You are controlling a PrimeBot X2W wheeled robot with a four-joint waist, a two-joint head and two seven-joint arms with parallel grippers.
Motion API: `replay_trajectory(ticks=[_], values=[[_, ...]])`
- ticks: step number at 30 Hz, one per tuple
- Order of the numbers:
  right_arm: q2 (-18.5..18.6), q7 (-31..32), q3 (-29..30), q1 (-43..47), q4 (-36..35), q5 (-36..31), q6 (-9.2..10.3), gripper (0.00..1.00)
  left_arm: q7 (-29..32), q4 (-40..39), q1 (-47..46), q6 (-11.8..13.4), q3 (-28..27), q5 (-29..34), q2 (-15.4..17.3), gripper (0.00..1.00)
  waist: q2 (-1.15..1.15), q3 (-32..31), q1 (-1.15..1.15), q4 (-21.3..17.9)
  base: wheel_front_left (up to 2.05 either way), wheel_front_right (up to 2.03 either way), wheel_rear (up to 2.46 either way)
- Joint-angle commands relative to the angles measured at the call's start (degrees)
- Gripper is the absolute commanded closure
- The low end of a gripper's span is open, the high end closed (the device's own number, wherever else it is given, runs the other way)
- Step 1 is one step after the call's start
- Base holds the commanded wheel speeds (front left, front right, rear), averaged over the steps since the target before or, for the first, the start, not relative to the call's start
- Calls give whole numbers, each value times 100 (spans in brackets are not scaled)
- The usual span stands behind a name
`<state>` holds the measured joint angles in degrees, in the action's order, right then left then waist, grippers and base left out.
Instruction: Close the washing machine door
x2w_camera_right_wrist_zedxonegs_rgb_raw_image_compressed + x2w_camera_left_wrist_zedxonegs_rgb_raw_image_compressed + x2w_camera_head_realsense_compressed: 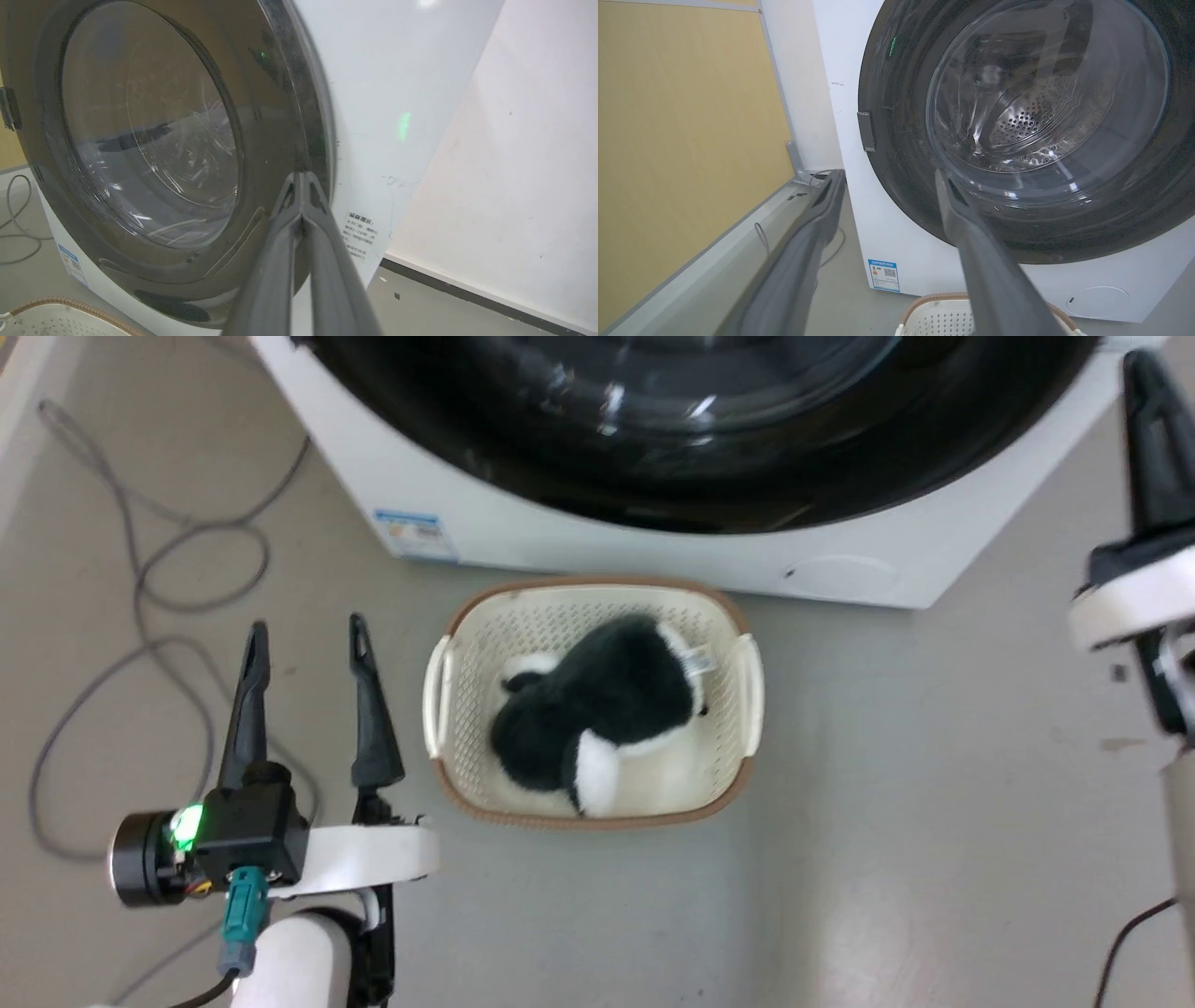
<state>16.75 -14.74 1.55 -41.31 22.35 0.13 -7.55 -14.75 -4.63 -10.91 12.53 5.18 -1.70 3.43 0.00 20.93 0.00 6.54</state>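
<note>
The washing machine door [271, 116] is seen lying against the front of the washing machine [597, 537], directly ahead of both tools; no gap is made out along its rim, though whether the latch has caught cannot be told. The closing push is judged to be at its end. The right gripper [302, 179] is pressed together with nothing pinched, its tips set at the door's black rim on the side nearest the wall; contact cannot be confirmed. The left gripper [303, 635] is held spread and empty, well back from the door, its fingers pointed toward the door's lower edge. For the next move, a firm, square press on the rim is judged to be called for, until the latch is felt to seat; after that the arm can be drawn back. A cream basket [597, 586] is placed on the floor just to the right of the left gripper, close before the machine; a black-and-white plush toy [597, 709] is held inside it.
</note>
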Motion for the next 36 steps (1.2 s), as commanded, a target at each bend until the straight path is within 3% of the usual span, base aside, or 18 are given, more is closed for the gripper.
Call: replay_trajectory(ticks=[1, 16, 17, 19, 32, 33, 36], values=[[-68, -26, -12, 149, -120, -23, 6, 100, -25, 35, 78, -7, -35, 0, 31, 0, 0, -260, 0, -247, 0, 0, 0], [-983, -26, -183, 2284, -1480, 179, 6, 100, -25, 379, 775, -130, -333, -2, 163, 0, 0, -1399, 0, -835, 0, 0, 0], [-1054, -26, -184, 2442, -1515, 251, 6, 91, -25, 397, 839, -132, -352, -3, 165, 0, 0, -1464, 0, -855, 0, 0, 0], [-1153, -26, -169, 2708, -1570, 397, 6, 0, -25, 422, 963, -135, -369, 16, 174, 0, 0, -1580, 0, -886, 0, 0, 0], [-1384, -26, -73, 3968, -1816, 792, 6, 0, -25, 376, 1466, -225, -402, -2, 175, 0, 0, -2018, 0, -951, 0, 0, 0], [-1348, -1, -71, 3937, -1782, 791, 1, 100, 0, 399, 1413, -220, -390, 2, 161, 100, 0, -2020, 0, -952, 0, 0, 0], [-1348, 4, -75, 3939, -1776, 800, 1, 100, 10, 404, 1415, -219, -387, 2, 153, 100, 0, -2025, 0, -953, 0, 0, 0]])
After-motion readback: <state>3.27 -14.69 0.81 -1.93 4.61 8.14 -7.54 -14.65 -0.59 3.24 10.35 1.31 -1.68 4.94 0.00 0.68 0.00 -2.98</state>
